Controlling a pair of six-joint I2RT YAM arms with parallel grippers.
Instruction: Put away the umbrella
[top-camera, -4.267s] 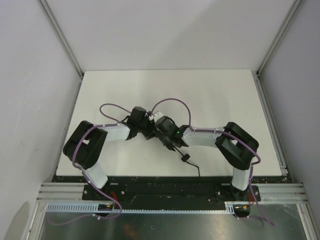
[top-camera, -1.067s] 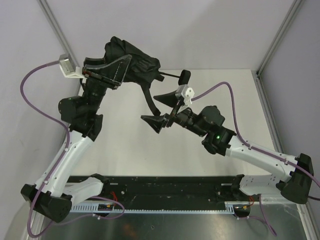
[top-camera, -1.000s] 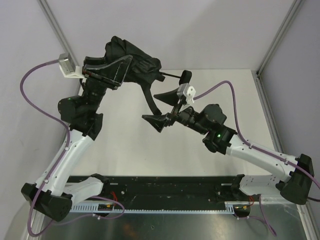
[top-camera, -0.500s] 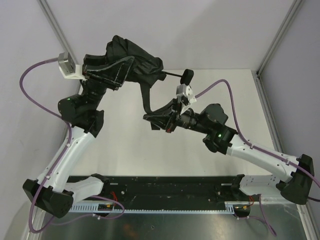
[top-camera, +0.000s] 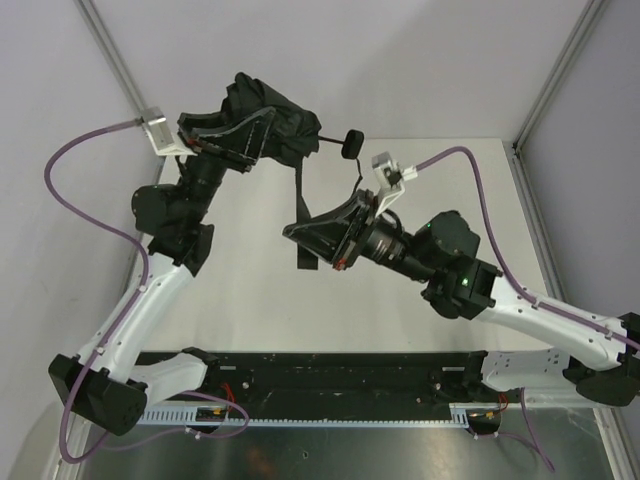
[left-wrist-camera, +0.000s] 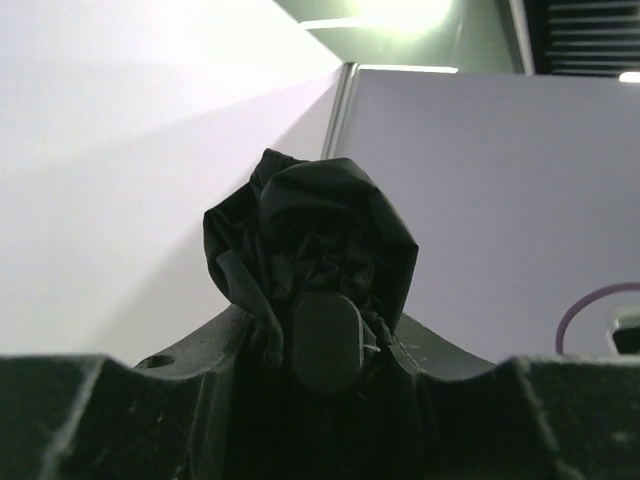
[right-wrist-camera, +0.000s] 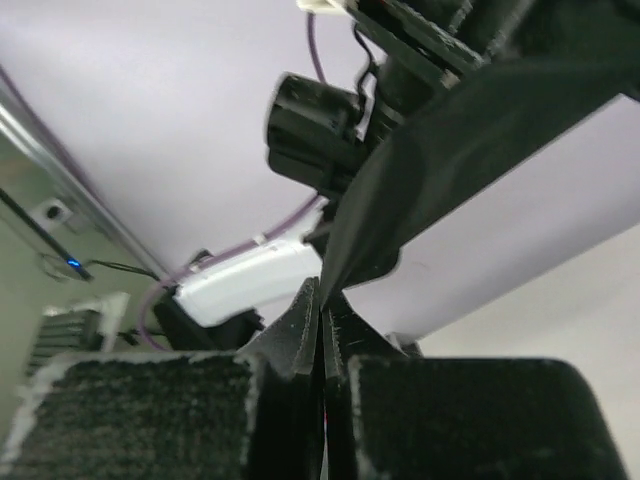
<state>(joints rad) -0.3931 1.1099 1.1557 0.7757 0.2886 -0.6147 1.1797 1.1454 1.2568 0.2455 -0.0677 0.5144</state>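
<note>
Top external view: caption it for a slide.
Left tool holds the bundled umbrella aloft; right tool pinches its hanging strap.

Both arms lifted, left end effector (top-camera: 255, 138) half-spread and gripping, right end effector (top-camera: 298, 232) pinched tight.

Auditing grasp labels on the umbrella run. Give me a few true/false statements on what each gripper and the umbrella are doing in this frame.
1. The left gripper holds the umbrella as a bunched bundle, up off the table. True.
2. The right gripper is wide open. False: it is shut, pinching the umbrella's strap.
3. The strap runs from the fabric bundle to the right gripper. True.
4. The umbrella's handle points at the left wall. False: in the top view it sticks out on the bundle's right side.
</note>
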